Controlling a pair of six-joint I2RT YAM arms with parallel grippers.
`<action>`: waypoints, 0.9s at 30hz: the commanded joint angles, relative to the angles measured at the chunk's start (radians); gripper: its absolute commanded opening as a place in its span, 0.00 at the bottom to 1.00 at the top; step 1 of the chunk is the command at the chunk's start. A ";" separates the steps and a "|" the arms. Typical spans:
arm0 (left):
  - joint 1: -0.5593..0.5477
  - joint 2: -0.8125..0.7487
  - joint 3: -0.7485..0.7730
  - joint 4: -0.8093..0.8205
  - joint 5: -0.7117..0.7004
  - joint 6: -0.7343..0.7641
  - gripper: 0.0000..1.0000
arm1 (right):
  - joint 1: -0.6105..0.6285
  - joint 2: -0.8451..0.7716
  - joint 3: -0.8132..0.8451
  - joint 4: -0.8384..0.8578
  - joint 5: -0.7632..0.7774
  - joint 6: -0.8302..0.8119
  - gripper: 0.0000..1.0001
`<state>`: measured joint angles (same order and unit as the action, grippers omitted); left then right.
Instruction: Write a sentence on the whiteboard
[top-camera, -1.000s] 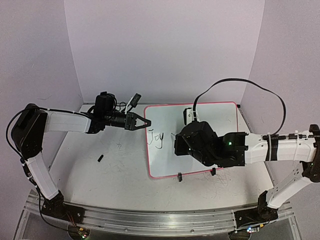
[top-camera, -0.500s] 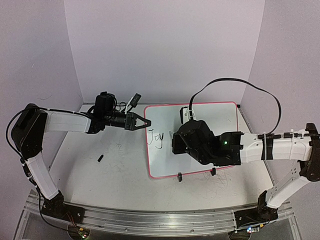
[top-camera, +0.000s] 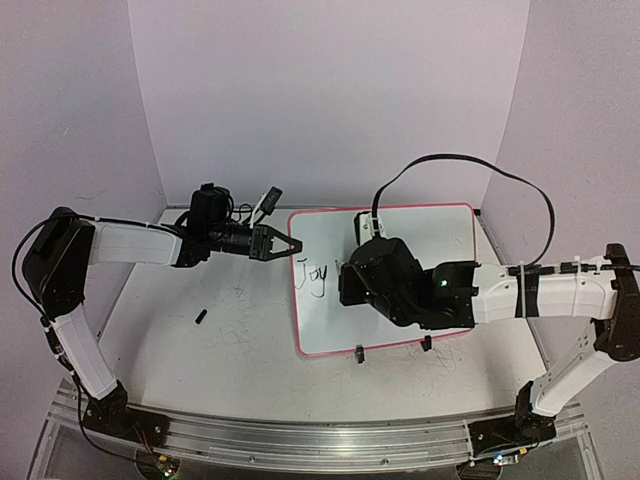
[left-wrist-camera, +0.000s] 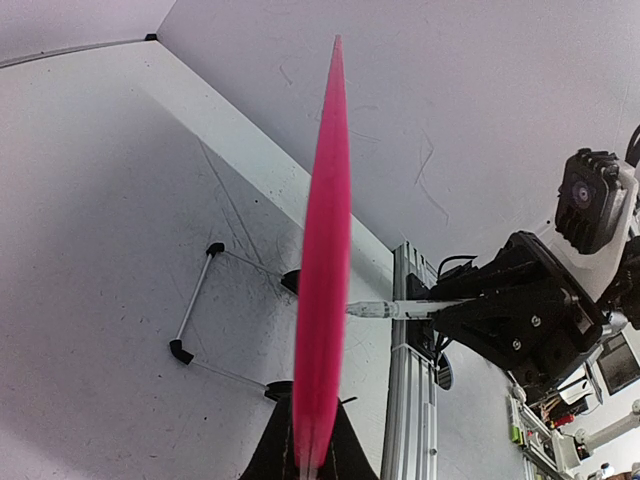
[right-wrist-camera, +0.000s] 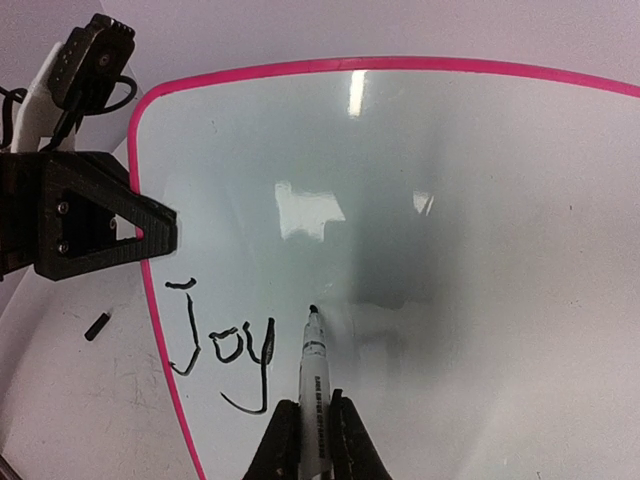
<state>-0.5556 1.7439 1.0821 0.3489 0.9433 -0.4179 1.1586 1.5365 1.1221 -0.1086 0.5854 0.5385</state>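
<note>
The whiteboard (top-camera: 440, 240) lies on the table, white with a pink-red border, and "Joy" (top-camera: 312, 275) is written in black near its left edge. My left gripper (top-camera: 297, 243) is shut on that left edge; the left wrist view shows the pink rim (left-wrist-camera: 325, 250) running up from between the jaws of the left gripper (left-wrist-camera: 312, 430). My right gripper (top-camera: 348, 280) hangs over the board, shut on a white marker (right-wrist-camera: 314, 370). The marker's black tip sits at the board surface (right-wrist-camera: 480, 200) just right of the "y" (right-wrist-camera: 250, 365). The right gripper (right-wrist-camera: 312, 405) points down at the board.
A small black cap (top-camera: 201, 317) lies on the scribbled grey tabletop left of the board. Two black clips (top-camera: 359, 352) (top-camera: 426, 343) sit on the board's near edge. The right arm's cable (top-camera: 450, 160) loops above the board. Walls close in on three sides.
My right arm has shifted a little to the left and away over the board, carrying the marker with it. The left arm and the board have not moved.
</note>
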 joint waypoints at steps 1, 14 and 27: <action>0.002 -0.006 -0.002 -0.021 -0.007 -0.024 0.00 | -0.008 0.010 0.025 0.028 0.021 -0.004 0.00; 0.002 -0.008 -0.001 -0.020 -0.006 -0.024 0.00 | 0.001 -0.023 0.022 -0.001 0.015 0.008 0.00; 0.002 -0.008 -0.002 -0.020 -0.005 -0.025 0.00 | 0.008 -0.013 0.005 -0.012 -0.012 0.029 0.00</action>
<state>-0.5556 1.7439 1.0821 0.3489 0.9440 -0.4179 1.1610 1.5019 1.1030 -0.1227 0.5733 0.5683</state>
